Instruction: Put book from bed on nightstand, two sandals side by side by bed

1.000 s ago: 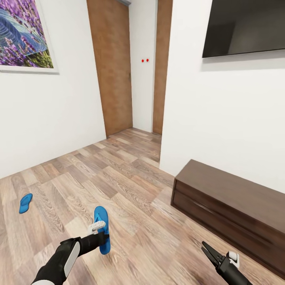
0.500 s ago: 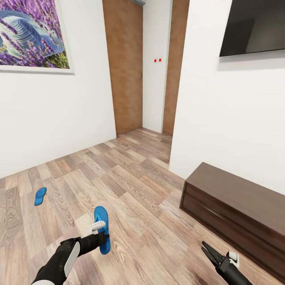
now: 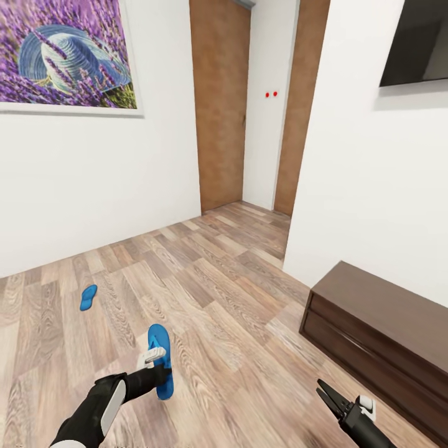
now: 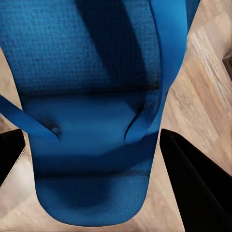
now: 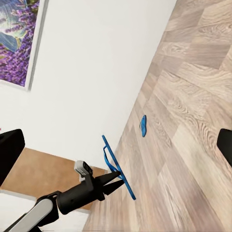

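Note:
A bright blue sandal (image 3: 159,345) hangs edge-on above the wood floor with my left gripper (image 3: 163,371) shut on its near end. The left wrist view looks straight onto this sandal (image 4: 92,96), its strap and sole between the two black fingers (image 4: 193,188). The right wrist view shows the same sandal (image 5: 112,162) pinched in the left gripper (image 5: 116,178). A second sandal (image 3: 88,297) lies flat on the floor further off to the left, small in the right wrist view (image 5: 143,125). My right gripper (image 3: 325,392) is low at the right, open and holding nothing. The bed, book and nightstand are out of view.
A long dark-brown cabinet (image 3: 386,336) stands against the white wall at the right, under a wall-mounted TV (image 3: 417,43). A lavender painting (image 3: 62,56) hangs on the left wall. A wooden door (image 3: 221,106) and a narrow passage lie ahead. Wood-plank floor (image 3: 218,292) stretches between.
The whole picture has shifted rightward, so the camera has turned left. Both arms keep the same pose in view and the left gripper still holds the sandal.

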